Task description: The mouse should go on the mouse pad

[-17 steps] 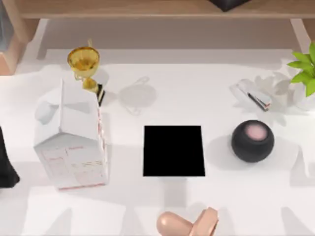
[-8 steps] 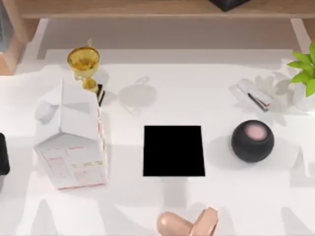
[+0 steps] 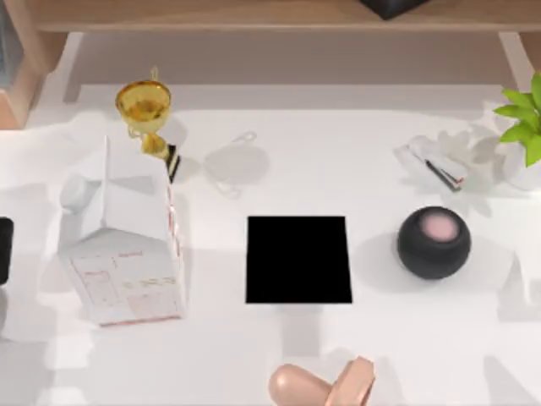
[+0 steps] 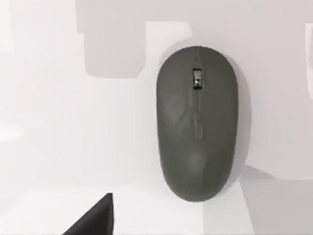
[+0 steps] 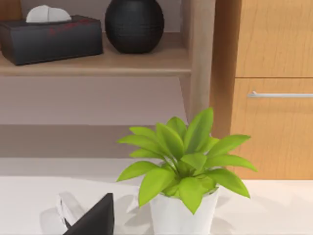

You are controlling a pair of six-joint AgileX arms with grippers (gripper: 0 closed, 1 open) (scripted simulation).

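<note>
The mouse (image 4: 198,122) is a smooth grey-olive oval with a tiny pale scroll-wheel mark, lying on the white table directly under my left wrist camera. Seen from above, it is not visible. The mouse pad (image 3: 298,259) is a flat black rectangle in the middle of the table, well to the right of the mouse, with nothing on it. A black part of my left arm (image 3: 3,249) shows at the table's left edge. A dark wedge of gripper (image 4: 93,219) pokes in near the mouse without touching it.
A tall white milk carton (image 3: 127,254) stands between the mouse and the pad. A gold trophy (image 3: 145,110) is behind it. A black ball with a pink top (image 3: 434,243) sits right of the pad, a stapler (image 3: 439,165) and a potted plant (image 5: 183,171) at far right, a peach object (image 3: 325,385) at the front edge.
The black part of my left arm at the left edge has pulled back and upward in the top view, showing less of itself. The mouse, pad and other objects stayed put.
</note>
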